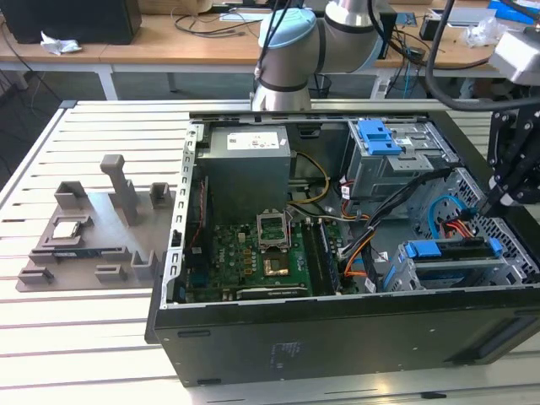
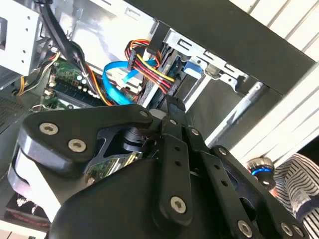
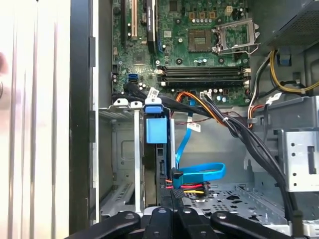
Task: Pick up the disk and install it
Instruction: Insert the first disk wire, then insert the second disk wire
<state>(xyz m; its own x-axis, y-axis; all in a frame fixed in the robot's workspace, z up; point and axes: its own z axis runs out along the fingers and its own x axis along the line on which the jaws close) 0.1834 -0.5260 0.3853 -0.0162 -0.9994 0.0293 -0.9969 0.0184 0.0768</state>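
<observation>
Arm (image 1: 291, 34) enters from far side of exterior view, grey tube with pale blue joint cap, elbow bent. Black wrist assembly at exterior view's right edge, pointing down. Gripper (image 1: 492, 201) low at that edge, black fingers narrowing downward. Second wrist view: black linkage bars (image 2: 172, 164) with bolts, close up. First wrist view: finger bases (image 3: 172, 219) side by side.
</observation>
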